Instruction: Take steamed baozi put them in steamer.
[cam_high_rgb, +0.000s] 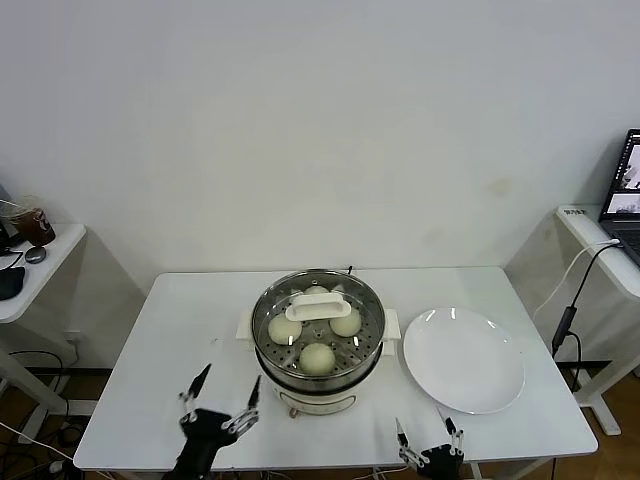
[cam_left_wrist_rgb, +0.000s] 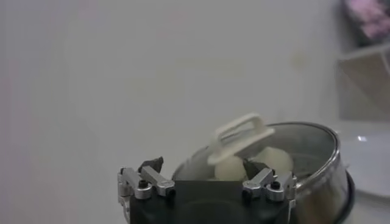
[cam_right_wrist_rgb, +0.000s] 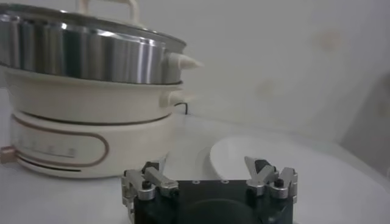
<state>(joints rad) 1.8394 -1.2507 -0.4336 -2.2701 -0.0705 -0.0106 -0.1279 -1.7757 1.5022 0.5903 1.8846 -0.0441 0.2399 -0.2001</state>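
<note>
The steamer (cam_high_rgb: 318, 385) stands mid-table on its white base. The glass lid with a white handle (cam_high_rgb: 318, 306) sits on it. Under the lid I see three baozi (cam_high_rgb: 317, 357) on the perforated tray; a fourth is hidden behind the handle. My left gripper (cam_high_rgb: 222, 392) is open and empty, near the table's front edge to the left of the steamer. My right gripper (cam_high_rgb: 428, 436) is open and empty at the front edge, to the right of the steamer. The left wrist view shows the steamer (cam_left_wrist_rgb: 317, 158) and lid handle (cam_left_wrist_rgb: 241, 137) beyond the gripper (cam_left_wrist_rgb: 204, 176). The right wrist view shows the steamer (cam_right_wrist_rgb: 91, 103) beyond the gripper (cam_right_wrist_rgb: 207, 173).
A flat white plate (cam_high_rgb: 464, 360) lies bare to the right of the steamer, also in the right wrist view (cam_right_wrist_rgb: 268, 155). Side tables stand at far left (cam_high_rgb: 30, 270) and far right (cam_high_rgb: 600, 240), with a laptop (cam_high_rgb: 625, 190) on the right one.
</note>
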